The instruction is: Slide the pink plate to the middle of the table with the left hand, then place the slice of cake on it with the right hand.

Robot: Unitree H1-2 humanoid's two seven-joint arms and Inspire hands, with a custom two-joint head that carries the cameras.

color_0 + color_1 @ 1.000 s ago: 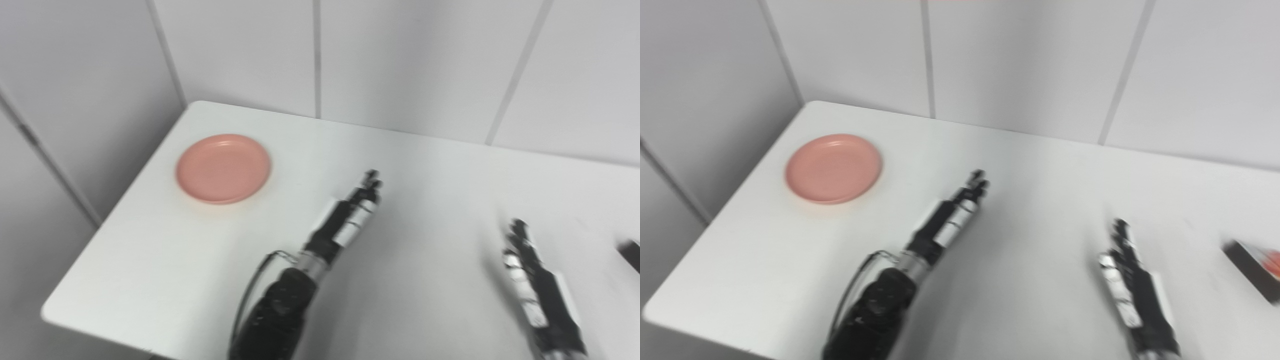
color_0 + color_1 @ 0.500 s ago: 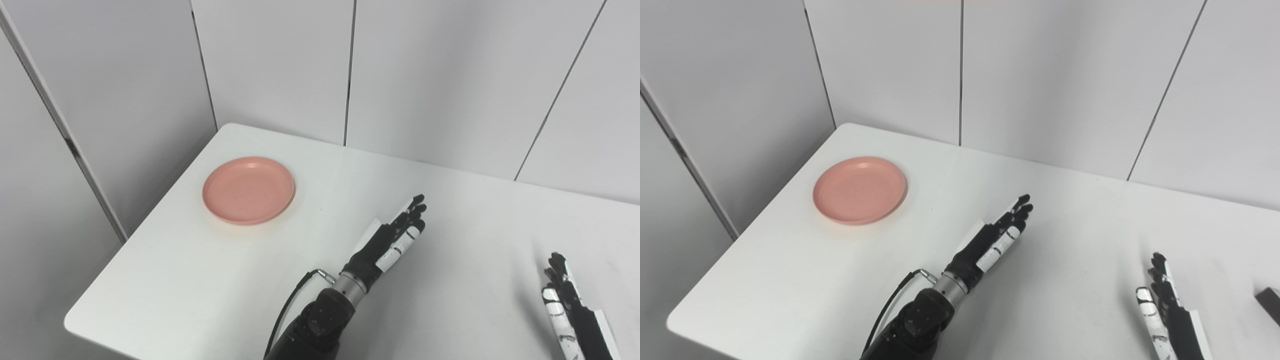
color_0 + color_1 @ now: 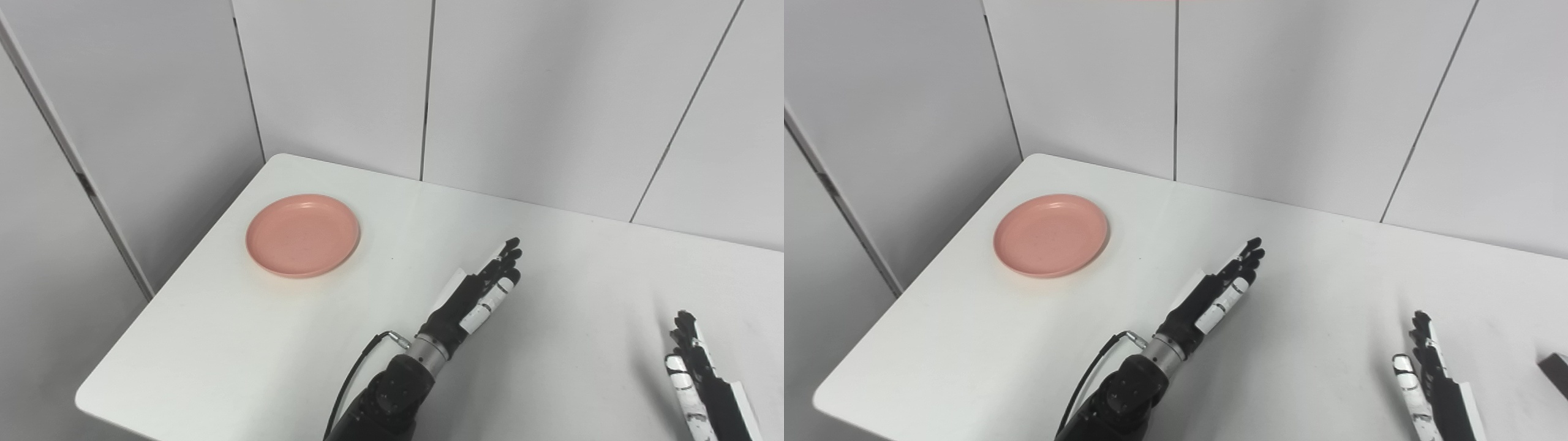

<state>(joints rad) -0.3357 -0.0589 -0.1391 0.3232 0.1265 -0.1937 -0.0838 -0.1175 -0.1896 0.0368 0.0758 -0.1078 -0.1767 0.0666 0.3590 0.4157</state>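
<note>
Pink plate (image 3: 302, 235) sits empty near counter (image 3: 245, 343) far-left corner, well apart from our left hand (image 3: 481, 291). Fingers (image 3: 505, 254) straight, holding nothing, probably poised to reach plate for slide. Right hand (image 3: 1430, 380) likewise released, waiting well right of plate. Dark block (image 3: 1557, 370) at frame edge beyond it, possibly cake.
</note>
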